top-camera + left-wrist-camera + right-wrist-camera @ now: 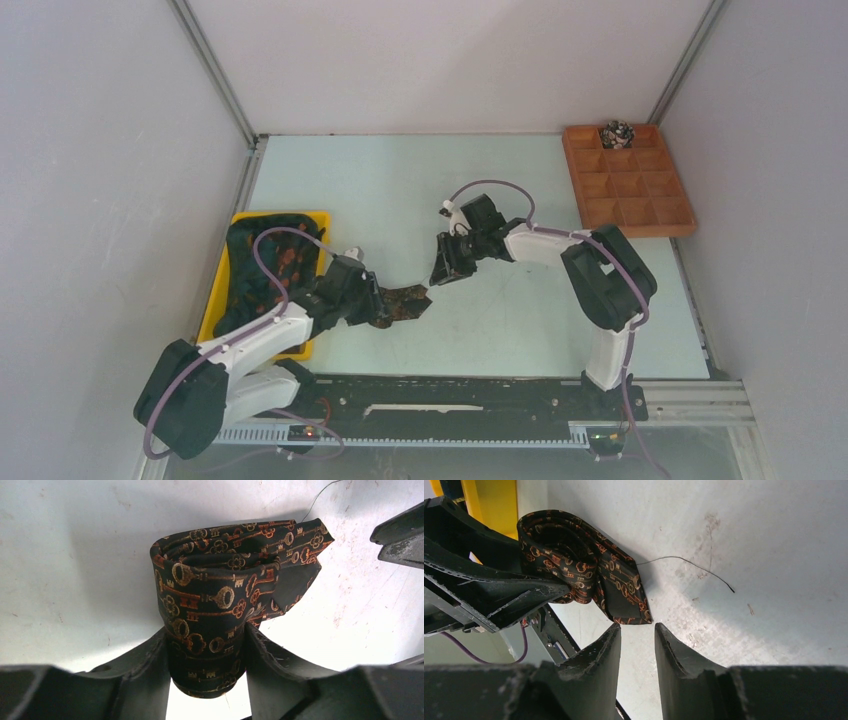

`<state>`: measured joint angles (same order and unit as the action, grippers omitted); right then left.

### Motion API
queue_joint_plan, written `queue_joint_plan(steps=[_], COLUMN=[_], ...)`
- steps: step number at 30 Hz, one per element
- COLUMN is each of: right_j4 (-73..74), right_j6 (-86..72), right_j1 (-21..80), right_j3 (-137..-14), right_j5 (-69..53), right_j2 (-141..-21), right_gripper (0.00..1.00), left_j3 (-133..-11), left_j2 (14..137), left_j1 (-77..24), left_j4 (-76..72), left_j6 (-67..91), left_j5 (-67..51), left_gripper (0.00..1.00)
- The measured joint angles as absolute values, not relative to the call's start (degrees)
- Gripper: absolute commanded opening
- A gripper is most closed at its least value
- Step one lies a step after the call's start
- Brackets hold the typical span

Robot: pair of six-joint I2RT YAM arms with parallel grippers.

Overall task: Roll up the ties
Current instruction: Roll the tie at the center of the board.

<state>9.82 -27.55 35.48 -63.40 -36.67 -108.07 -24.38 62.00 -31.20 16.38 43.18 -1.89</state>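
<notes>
Near the middle of the worktop [520, 330], the left hand [205, 635] is grasping the tie [215, 580]. Both its fingers press against the cloth, one on each side of a loose, fat coil. The coil is only partly wound. It sags rather than sitting tight, and the pointed end lies flat on the surface toward the right. The right hand [638, 627] hovers just beside that pointed end, released and holding nothing, with a narrow gap between its fingers.

From where I stand, the job looks to be at an early stage. One rolled tie [617, 132] sits as a small tight coil in a far-row compartment of the orange tray [640, 231] at the far right, and the tray's other compartments look bare. On the left, the yellow bin [310, 215] holds a dark heap of unrolled ties [262, 270]; I can't tell how many.

I'd judge that this roll needs tightening and its tail wound in before it can go to the tray. After that, the whole heap in the bin is left to do.
</notes>
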Motion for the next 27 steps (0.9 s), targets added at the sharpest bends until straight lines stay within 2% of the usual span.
queue_joint_plan(steps=[6, 14, 27], right_j4=[9.87, 10.63, 8.95], right_j6=[-27.55, -27.46, -28.1], right_j1=[36.69, 36.6, 31.73], right_j3=[-65.98, -66.26, -62.0], right_j5=[-36.62, -35.46, -34.48], right_j2=[-111.0, -111.96, -110.3], right_gripper=[0.33, 0.32, 0.31], left_j3=[-26.35, -35.83, -48.93], left_j2=[62.81, 68.73, 81.19], left_j1=[-32.34, -36.86, -42.52], left_j4=[19.03, 29.78, 45.17], left_j6=[42.98, 41.87, 41.52], left_j5=[-0.08, 9.39, 25.02], left_gripper=[0.39, 0.34, 0.32])
